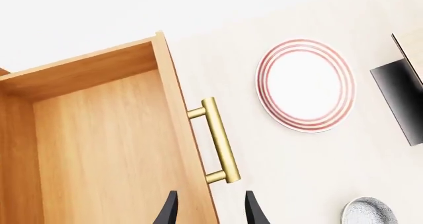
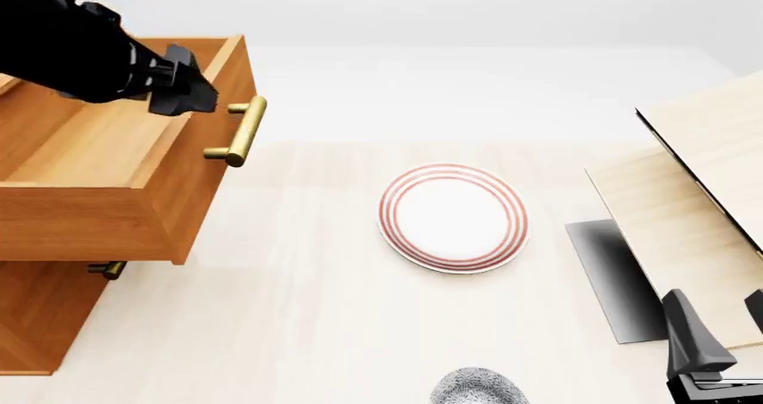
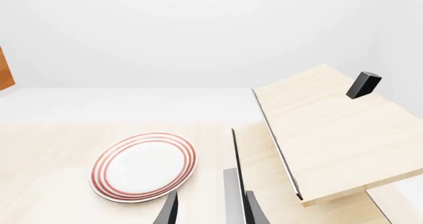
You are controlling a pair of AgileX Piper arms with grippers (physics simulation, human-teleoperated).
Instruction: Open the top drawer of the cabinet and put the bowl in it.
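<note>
The top drawer stands pulled out of the cabinet at the left of the front view, its box open and bare inside, so what remains is the bowl. The bowl sits on the tabletop at the bottom edge of that frame, a little right of centre, below the red-ringed plate.

The right end effector, at the lower right corner, is the nearer one; the bowl lies to its left and slightly lower in frame, well apart. Its fingers are parted with nothing between them. The left end effector hovers over the drawer's front wall beside the brass handle, also parted and empty, far from the bowl.
</note>
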